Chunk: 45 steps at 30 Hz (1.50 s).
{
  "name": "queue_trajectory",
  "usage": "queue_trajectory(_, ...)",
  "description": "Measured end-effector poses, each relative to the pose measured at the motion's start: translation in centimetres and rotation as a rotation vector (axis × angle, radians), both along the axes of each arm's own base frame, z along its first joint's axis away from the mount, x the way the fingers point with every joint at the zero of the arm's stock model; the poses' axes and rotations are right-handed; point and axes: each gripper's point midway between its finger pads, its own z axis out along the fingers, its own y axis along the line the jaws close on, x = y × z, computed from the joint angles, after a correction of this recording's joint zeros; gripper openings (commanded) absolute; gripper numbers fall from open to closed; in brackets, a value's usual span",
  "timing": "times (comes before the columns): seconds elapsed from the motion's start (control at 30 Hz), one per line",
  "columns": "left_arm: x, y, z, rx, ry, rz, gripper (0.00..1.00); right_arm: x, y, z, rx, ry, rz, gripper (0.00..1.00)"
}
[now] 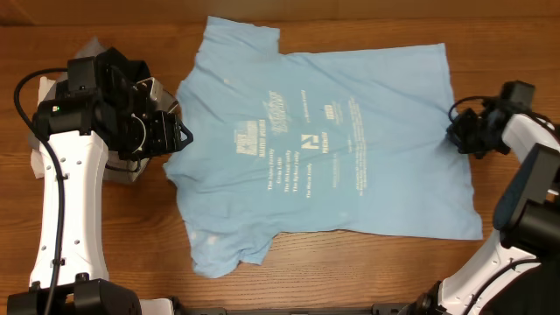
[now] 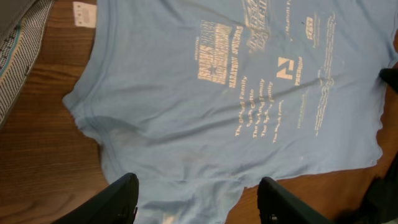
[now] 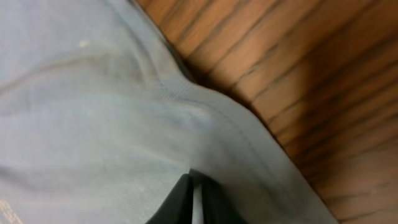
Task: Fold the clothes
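Observation:
A light sky-blue T-shirt [image 1: 324,140] with white lettering lies spread flat on the wooden table, collar to the left and hem to the right. My left gripper [image 1: 179,133] hovers at the collar edge. In the left wrist view this gripper [image 2: 198,185] is open, both dark fingers [image 2: 121,199] apart above the T-shirt [image 2: 205,106] with nothing between them. My right gripper [image 1: 457,131] sits at the hem on the right side. In the right wrist view its tips [image 3: 194,180] are pinched together on a fold of the blue hem [image 3: 205,112].
A heap of grey and white garments [image 1: 87,54] lies at the far left under my left arm; its striped cloth [image 2: 18,56] shows in the left wrist view. Bare wood [image 1: 516,52] surrounds the T-shirt, with the table's front edge near the lower sleeve [image 1: 223,254].

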Motion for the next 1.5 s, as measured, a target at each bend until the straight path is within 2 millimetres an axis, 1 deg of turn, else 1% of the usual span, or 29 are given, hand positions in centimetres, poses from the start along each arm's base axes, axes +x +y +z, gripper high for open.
queue_trajectory(0.03,0.0,0.0,0.0,0.001,-0.002,-0.004,0.97,0.0,-0.1,0.2,0.014,-0.005,0.005,0.30)
queue_trajectory(0.07,0.0,0.0,0.0,0.001,-0.003,-0.006,1.00,0.0,-0.1,0.4,0.022,-0.008,0.012,0.31)
queue_trajectory(0.2,-0.1,-0.1,0.0,-0.005,-0.002,-0.012,1.00,-0.6,0.6,0.9,0.065,0.015,0.043,0.36)
queue_trajectory(0.27,-0.4,-0.3,0.0,-0.010,0.010,-0.016,0.86,-0.8,0.8,1.5,0.081,0.019,0.051,0.38)
queue_trajectory(0.3,-0.6,-0.3,-0.1,-0.012,0.021,-0.018,0.84,-0.8,0.9,2.1,0.086,0.013,0.054,0.40)
queue_trajectory(0.33,-0.9,-0.4,-0.1,-0.014,0.030,-0.022,0.84,-0.8,1.0,3.1,0.087,-0.003,0.059,0.42)
queue_trajectory(0.37,-1.2,-0.4,-0.1,-0.016,0.040,-0.025,0.87,-0.7,1.0,4.2,0.083,-0.021,0.062,0.44)
queue_trajectory(0.4,-1.4,-0.5,-0.2,-0.018,0.052,-0.026,0.89,-0.7,1.2,6.0,0.077,-0.052,0.065,0.45)
queue_trajectory(0.47,-2.3,-0.4,-0.3,-0.012,0.089,-0.022,0.89,-0.8,1.5,10.1,0.058,-0.122,0.075,0.48)
queue_trajectory(0.53,-3.5,0.0,-0.5,0.015,0.135,-0.011,0.90,-1.5,2.1,15.0,0.032,-0.202,0.087,0.49)
queue_trajectory(0.57,-4.1,0.3,-0.5,0.036,0.154,-0.003,0.91,-2.1,2.5,17.0,0.023,-0.229,0.091,0.52)
queue_trajectory(0.63,-5.3,0.7,-0.1,0.069,0.175,0.013,0.96,-3.7,3.5,20.2,0.015,-0.264,0.096,0.61)
queue_trajectory(0.67,-5.8,0.8,0.1,0.080,0.182,0.025,0.97,-4.7,4.1,21.4,0.019,-0.267,0.096,0.65)
queue_trajectory(0.7,-6.4,0.9,0.5,0.084,0.187,0.036,0.98,-5.6,4.6,22.0,0.026,-0.261,0.097,0.66)
queue_trajectory(0.77,-7.4,0.8,1.0,0.085,0.188,0.058,0.98,-7.2,5.5,22.2,0.052,-0.222,0.099,0.66)
queue_trajectory(0.8,-8.1,0.7,1.0,0.084,0.191,0.070,0.98,-8.0,5.9,21.9,0.070,-0.188,0.098,0.66)
queue_trajectory(0.87,-9.8,0.5,0.3,0.080,0.221,0.092,1.00,-8.8,6.3,21.3,0.095,-0.143,0.094,0.66)
queue_trajectory(0.9,-10.6,0.4,-0.3,0.075,0.240,0.108,1.00,-9.1,6.4,21.0,0.106,-0.124,0.092,0.66)
queue_trajectory(0.97,-12.5,0.1,-2.5,0.061,0.316,0.157,1.00,-9.7,6.7,20.5,0.123,-0.091,0.089,0.66)
queue_trajectory(1.03,-13.9,-0.1,-4.7,0.047,0.385,0.202,0.98,-10.1,6.9,20.3,0.131,-0.073,0.092,0.66)
queue_trajectory(1.1,-15.6,-0.6,-7.7,0.023,0.474,0.252,0.93,-10.4,7.0,20.1,0.138,-0.060,0.094,0.66)
queue_trajectory(1.2,-18.3,-1.5,-11.5,-0.017,0.599,0.311,0.86,-10.7,7.1,20.0,0.142,-0.048,0.097,0.66)
queue_trajectory(1.3,-20.5,-2.2,-14.6,-0.045,0.680,0.366,0.83,-10.7,7.1,20.0,0.138,-0.049,0.102,0.66)
queue_trajectory(1.33,-21.5,-2.5,-15.7,-0.050,0.715,0.386,0.82,-10.7,7.1,20.0,0.137,-0.050,0.103,0.66)
queue_trajectory(1.43,-22.9,-2.7,-17.5,-0.048,0.755,0.432,0.81,-10.7,7.1,20.0,0.137,-0.050,0.104,0.66)
queue_trajectory(1.5,-23.3,-2.5,-18.4,-0.039,0.763,0.468,0.79,-10.6,7.1,20.0,0.136,-0.052,0.106,0.66)
